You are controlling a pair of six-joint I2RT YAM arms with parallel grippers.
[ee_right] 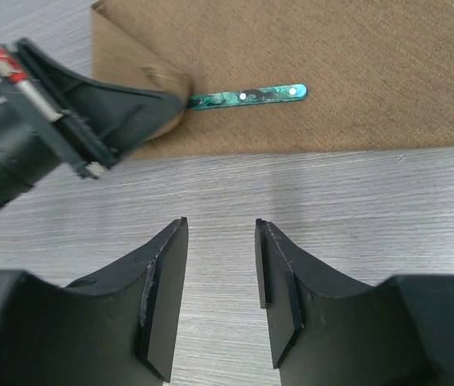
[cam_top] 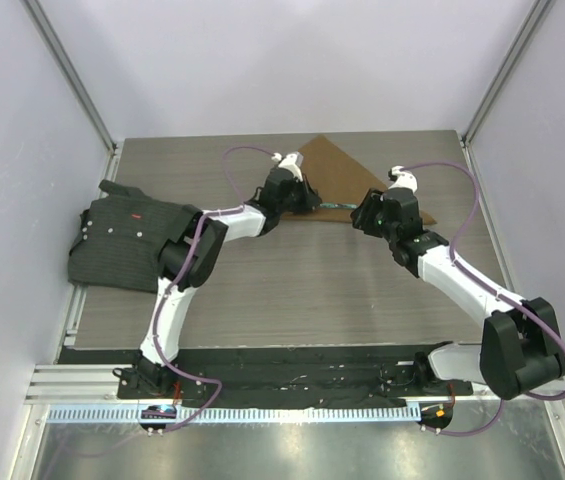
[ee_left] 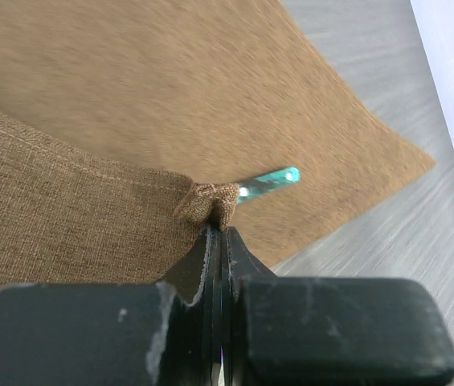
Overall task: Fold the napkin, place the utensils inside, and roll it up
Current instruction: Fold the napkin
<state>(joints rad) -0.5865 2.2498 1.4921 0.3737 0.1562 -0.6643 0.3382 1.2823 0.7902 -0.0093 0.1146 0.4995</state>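
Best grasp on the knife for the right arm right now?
The knife, by its exposed teal handle, near the free end. It lies flat on the napkin; the other end is under the fold the left gripper pinches. Come from above, fingers straddling its narrow width.

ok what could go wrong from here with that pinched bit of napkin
The left gripper pinches only a small bunch of the napkin, so the cloth might slip free when pulled. The knife lies loose on the napkin, handle poking out beside the pinch; dragging the cloth could shift it. The right gripper hangs open over the table, pinning nothing, so the napkin may slide.
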